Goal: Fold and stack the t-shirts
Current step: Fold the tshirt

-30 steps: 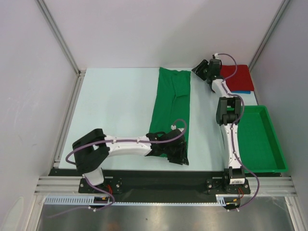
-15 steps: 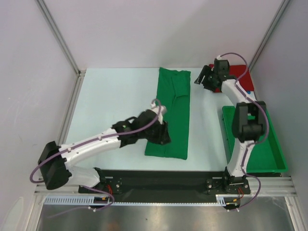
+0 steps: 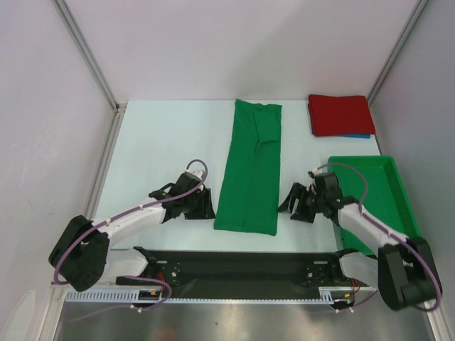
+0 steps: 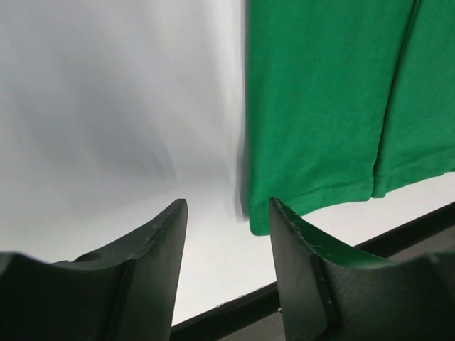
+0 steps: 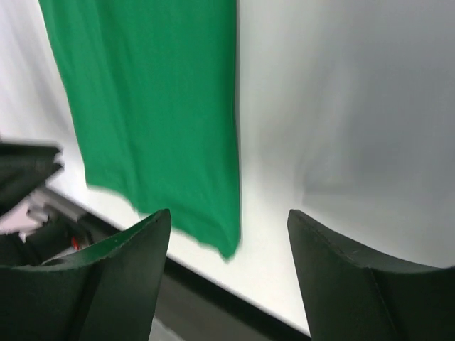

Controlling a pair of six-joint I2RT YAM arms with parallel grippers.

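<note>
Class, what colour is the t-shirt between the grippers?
The t-shirt is bright green, clearest in the top external view.

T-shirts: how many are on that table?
3: a green t-shirt stretched long in the middle, a folded red t-shirt at the far right corner, a blue t-shirt mostly hidden beneath it. More may hide there.

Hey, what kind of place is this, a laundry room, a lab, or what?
Probably a robotics lab test cell, not a home: white panel walls on aluminium framing, a left arm and right arm bolted at the near edge of the table, and a green t-shirt laid flat near a green bin.
</note>
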